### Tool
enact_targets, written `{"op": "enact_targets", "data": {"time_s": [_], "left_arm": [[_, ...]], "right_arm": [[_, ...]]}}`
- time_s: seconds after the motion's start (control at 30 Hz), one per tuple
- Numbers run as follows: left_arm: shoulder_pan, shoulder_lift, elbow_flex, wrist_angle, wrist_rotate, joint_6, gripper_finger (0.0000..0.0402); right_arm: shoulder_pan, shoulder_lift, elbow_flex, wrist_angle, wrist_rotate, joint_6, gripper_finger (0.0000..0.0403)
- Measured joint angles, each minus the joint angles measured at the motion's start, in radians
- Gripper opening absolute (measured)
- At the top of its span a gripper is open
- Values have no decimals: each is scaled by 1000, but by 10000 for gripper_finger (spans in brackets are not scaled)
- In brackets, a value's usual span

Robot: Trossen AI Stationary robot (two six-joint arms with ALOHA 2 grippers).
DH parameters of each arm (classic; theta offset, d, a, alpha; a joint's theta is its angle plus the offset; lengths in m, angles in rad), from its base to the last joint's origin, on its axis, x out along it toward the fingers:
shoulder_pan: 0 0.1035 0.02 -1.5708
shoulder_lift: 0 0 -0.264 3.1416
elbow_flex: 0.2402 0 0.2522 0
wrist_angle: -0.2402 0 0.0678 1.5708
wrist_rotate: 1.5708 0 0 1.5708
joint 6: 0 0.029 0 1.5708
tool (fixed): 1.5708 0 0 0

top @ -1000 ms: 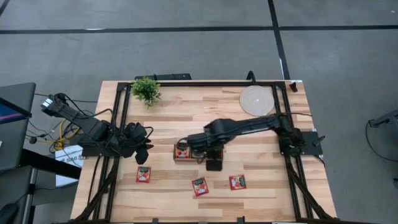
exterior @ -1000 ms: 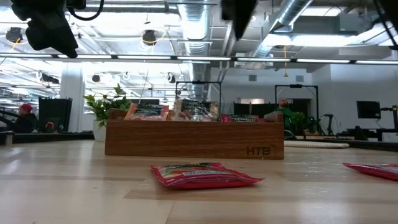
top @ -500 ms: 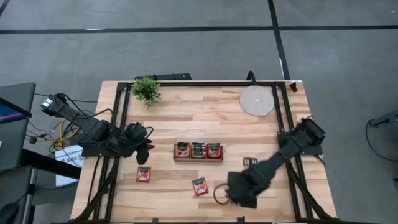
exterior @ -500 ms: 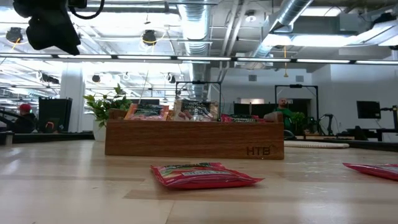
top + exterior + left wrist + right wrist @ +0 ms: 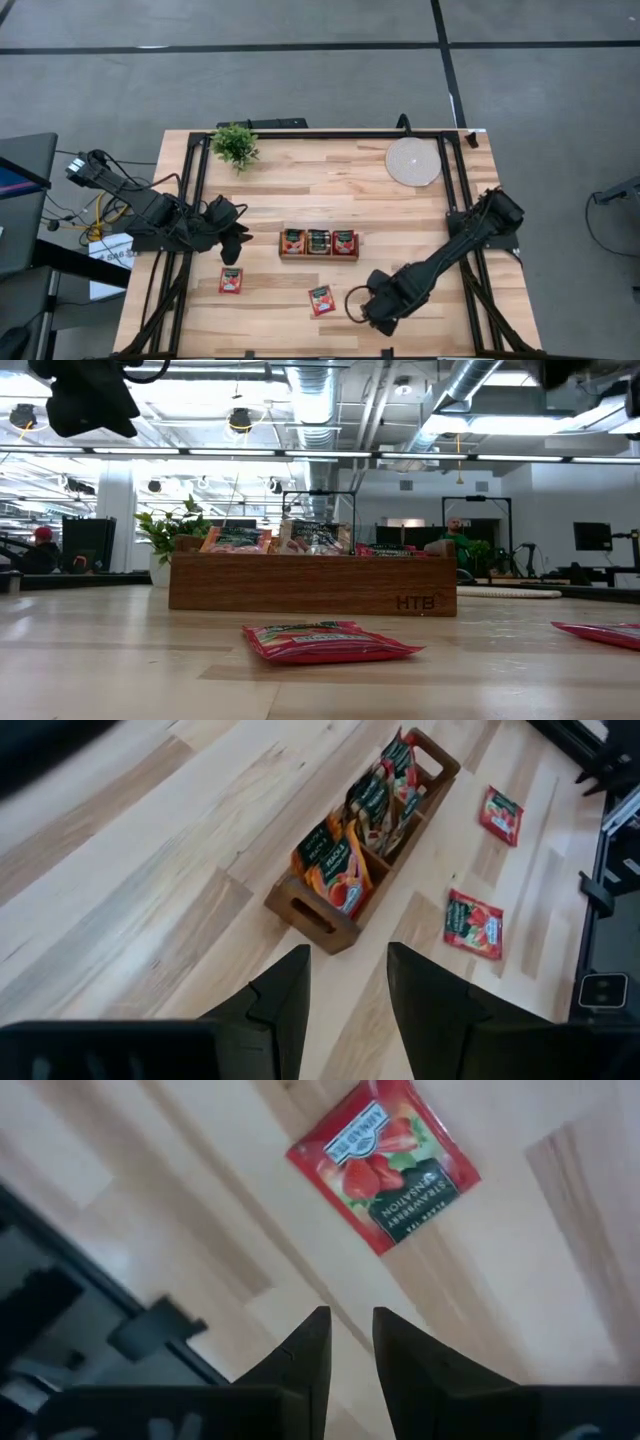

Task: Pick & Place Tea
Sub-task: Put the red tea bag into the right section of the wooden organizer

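My right gripper [image 5: 348,1342] hangs over a loose tea sachet [image 5: 383,1167] near the counter's front edge, jaws narrowly parted and empty, lined up for a pick. Wooden tray [image 5: 319,244] mid-counter already holds sachets. Left gripper [image 5: 347,982] waits at the left edge, jaws parted, empty.

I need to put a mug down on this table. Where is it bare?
The widest bare wood runs between the plant, the round mat and the tray. The front strip is crowded: two loose sachets and the right hand over a third.

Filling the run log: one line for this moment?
right claw: open, empty, over loose tea sachet | left claw: open, waiting at table's left edge | tray: stocked
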Motion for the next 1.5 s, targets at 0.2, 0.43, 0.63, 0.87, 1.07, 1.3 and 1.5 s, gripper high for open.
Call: {"op": "enact_targets", "data": {"time_s": [0.2,0.43,0.63,0.87,1.07,1.3,1.5], "left_arm": [[0,0,0,0,4,56,126],[-1,0,0,0,27,182,126],[0,0,0,-1,29,277,126],[0,-3,0,7,-23,401,126],[-1,-10,0,58,-71,455,126],[-11,-89,0,68,-71,463,126],[-30,-219,0,62,-94,467,126]], "right_arm": [[-56,1,-129,203,-11,158,69],[-133,1,-216,237,-46,243,69],[-137,1,-216,232,-84,297,69],[-98,1,-258,200,-109,359,78],[-97,1,-262,179,-114,369,104],[-97,1,-262,138,-94,361,119],[-113,1,-262,190,-49,359,120]]}}
